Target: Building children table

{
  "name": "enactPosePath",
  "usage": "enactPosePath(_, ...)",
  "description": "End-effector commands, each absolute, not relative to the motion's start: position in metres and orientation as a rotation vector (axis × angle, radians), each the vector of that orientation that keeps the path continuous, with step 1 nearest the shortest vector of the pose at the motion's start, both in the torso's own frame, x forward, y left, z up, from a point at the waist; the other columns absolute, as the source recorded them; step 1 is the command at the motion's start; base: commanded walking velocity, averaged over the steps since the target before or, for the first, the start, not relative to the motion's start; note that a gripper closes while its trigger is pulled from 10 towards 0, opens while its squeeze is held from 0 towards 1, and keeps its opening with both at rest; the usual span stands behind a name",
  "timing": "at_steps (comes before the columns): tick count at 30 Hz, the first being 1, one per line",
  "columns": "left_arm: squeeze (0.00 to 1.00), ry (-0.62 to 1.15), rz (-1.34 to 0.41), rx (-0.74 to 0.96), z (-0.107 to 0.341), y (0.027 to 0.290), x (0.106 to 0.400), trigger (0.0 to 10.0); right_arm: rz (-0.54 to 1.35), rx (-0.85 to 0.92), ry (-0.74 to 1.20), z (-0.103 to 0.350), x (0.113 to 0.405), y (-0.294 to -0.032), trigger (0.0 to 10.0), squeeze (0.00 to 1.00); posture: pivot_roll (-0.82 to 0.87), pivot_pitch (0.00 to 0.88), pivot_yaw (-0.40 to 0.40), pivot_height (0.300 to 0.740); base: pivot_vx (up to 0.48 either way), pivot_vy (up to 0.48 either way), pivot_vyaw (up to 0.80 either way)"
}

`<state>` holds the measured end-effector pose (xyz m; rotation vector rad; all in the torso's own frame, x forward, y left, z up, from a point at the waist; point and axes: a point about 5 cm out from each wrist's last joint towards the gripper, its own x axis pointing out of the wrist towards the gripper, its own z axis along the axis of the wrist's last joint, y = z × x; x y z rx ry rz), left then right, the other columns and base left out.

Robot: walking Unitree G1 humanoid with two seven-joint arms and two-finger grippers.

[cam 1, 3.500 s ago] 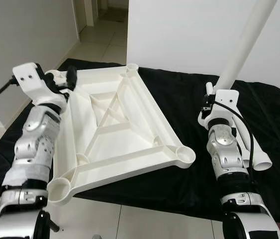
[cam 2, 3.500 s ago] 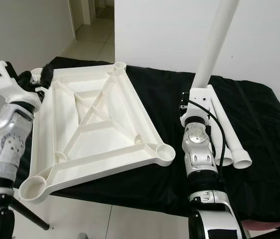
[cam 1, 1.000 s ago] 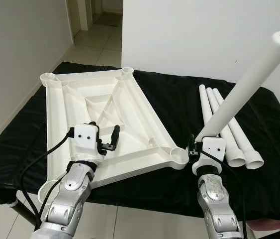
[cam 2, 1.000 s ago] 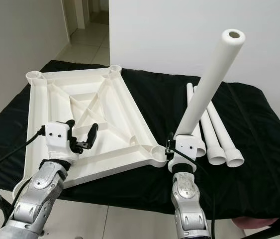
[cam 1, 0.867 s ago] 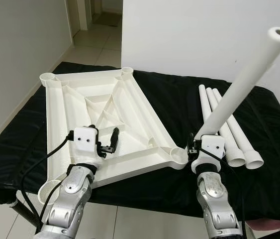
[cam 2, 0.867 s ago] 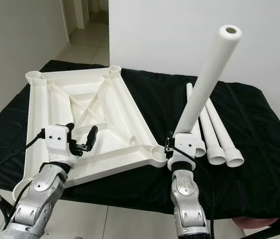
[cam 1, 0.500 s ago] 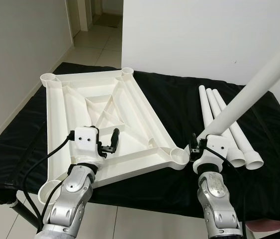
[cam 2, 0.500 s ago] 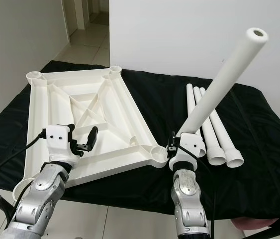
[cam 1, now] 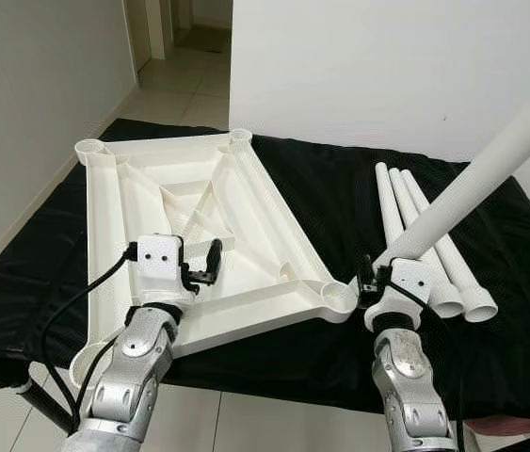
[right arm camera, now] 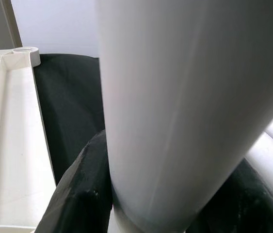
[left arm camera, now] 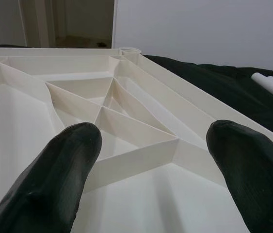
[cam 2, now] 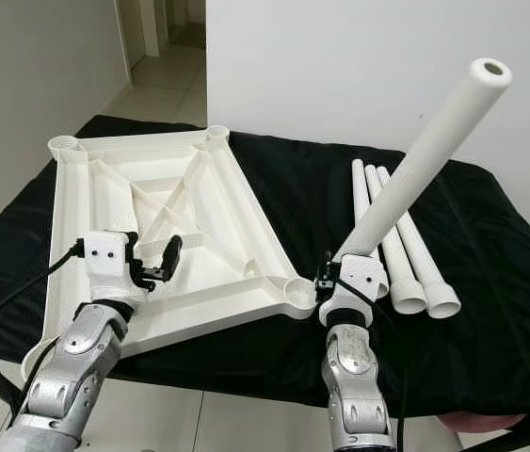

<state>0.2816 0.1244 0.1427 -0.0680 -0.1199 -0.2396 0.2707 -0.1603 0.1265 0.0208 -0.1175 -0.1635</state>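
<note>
Black cloth (cam 1: 340, 198) carries the upturned tabletop (cam 1: 142, 207); right gripper (cam 2: 338, 275) clamps a light, stiff, slippery leg (cam 2: 425, 155) low down, while left gripper (cam 1: 210, 262) gapes empty

Head pair: looking forward and down from above the near edge at the same upturned tabletop (cam 1: 199, 235) and pipes (cam 2: 406, 254). Left wrist: low, close over the tabletop's ribs. Right wrist: pressed against one pipe (right arm camera: 184, 107), tabletop edge shared.

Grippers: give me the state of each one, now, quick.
Left gripper: open, empty, fingers spread over the upturned white tabletop.
Right gripper: shut on a white table leg, which slants up to the robot's right.
</note>
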Motion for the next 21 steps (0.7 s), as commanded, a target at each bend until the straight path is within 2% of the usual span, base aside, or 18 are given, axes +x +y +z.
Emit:
enactPosePath(1, 0.00, -0.140, -0.250, -0.052, 0.1447, 0.1219, 0.2788, 10.0, -0.163, 0.021, -0.042, 0.1123, 0.2686, -0.1594, 10.0, 0.00, 0.00, 0.000, -0.051, 0.740, 0.000, 0.000, 0.00)
enactPosePath(21, 0.00, -0.151, -0.255, -0.023, 0.1482, 0.1221, 0.2778, 10.0, -0.140, 0.018, -0.043, 0.1110, 0.2693, -0.1520, 10.0, 0.00, 0.00, 0.000, -0.033, 0.740, 0.000, 0.000, 0.00)
